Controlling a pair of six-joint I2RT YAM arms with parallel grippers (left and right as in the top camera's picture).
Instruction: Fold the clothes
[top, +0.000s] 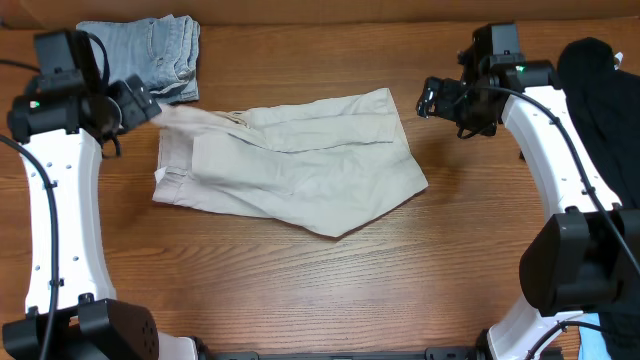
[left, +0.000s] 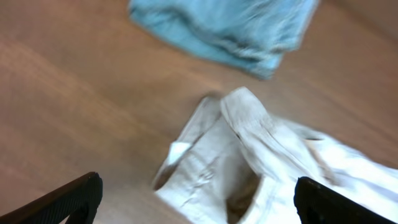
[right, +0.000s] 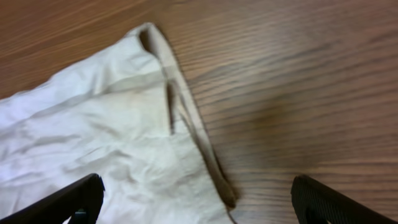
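The pale beige shorts (top: 290, 160) lie folded in the middle of the table, waistband to the left, hem corner at upper right. My left gripper (top: 143, 103) is open and empty, high above the waistband end (left: 249, 162). My right gripper (top: 432, 97) is open and empty, hovering just right of the shorts' upper right corner (right: 124, 124). The light-blue denim shorts (top: 155, 55) lie folded at the back left and show in the left wrist view (left: 230, 25). A black garment (top: 600, 90) lies at the far right.
The wooden table (top: 300, 290) stretches bare in front of the shorts. The right arm's white links (top: 560, 160) stand between the shorts and the black garment. The left arm (top: 55, 200) runs along the left edge.
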